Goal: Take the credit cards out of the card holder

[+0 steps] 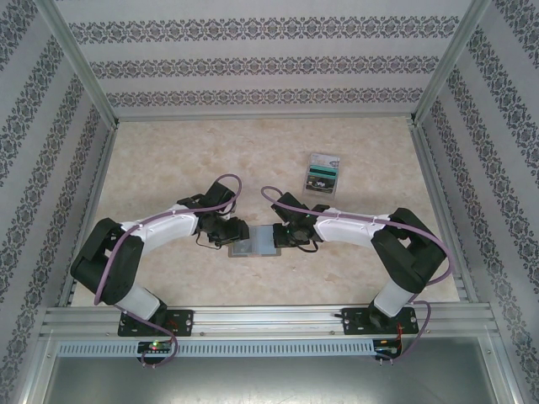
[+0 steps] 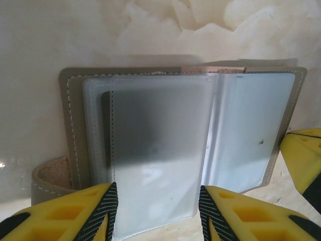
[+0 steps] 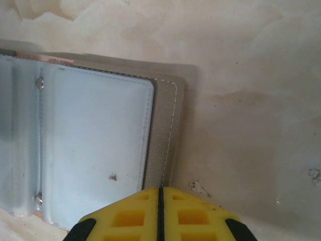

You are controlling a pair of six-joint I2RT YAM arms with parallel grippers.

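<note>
Left gripper (image 2: 158,203) spread open, fingers (image 2: 100,211) flanking a clear sleeve (image 2: 160,150) of the card holder (image 1: 257,242), unfolded on the bench (image 1: 168,151) midway along, toward its near edge; right gripper (image 3: 160,191) closed at the holder's right half

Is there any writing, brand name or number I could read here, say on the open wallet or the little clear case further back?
Clear plastic case: there are pale marks on its green-and-black contents, too small and blurred to read.
Card holder: no print shows on its cover or its clear sleeves.
Walls: these carry only a repeating ornamental pattern, no words.
</note>
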